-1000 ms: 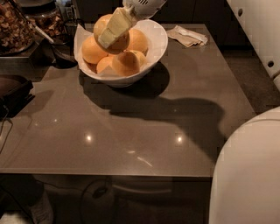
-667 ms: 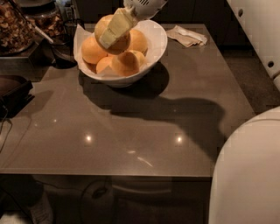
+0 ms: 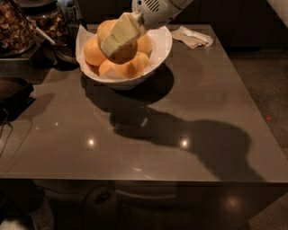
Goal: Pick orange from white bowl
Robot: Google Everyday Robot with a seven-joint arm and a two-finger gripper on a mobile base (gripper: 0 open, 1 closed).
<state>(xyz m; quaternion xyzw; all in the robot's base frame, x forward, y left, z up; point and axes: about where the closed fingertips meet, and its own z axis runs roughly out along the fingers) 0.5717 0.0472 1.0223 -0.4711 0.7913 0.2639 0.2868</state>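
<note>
The white bowl (image 3: 163, 44) stands at the back of the grey table, left of centre, and holds several pale oranges (image 3: 94, 51). My gripper (image 3: 118, 37) reaches down from the top of the view over the bowl. Its pale end grips an orange (image 3: 125, 53) held up over the pile and hides that orange's upper part. The white wrist housing (image 3: 155, 11) sits just above the bowl's rim.
A crumpled napkin (image 3: 193, 37) lies at the back right of the table. Dark jars (image 3: 18, 27) with brown contents and a dark pan (image 3: 63, 54) stand to the left of the bowl. A dark tray (image 3: 13, 92) sits at the left edge. The table's front edge (image 3: 135, 179) is near.
The large white robot body has left the lower right but still shows at the upper right. The gripper has moved a little at about the same height over the oranges; the bowl has not moved.
</note>
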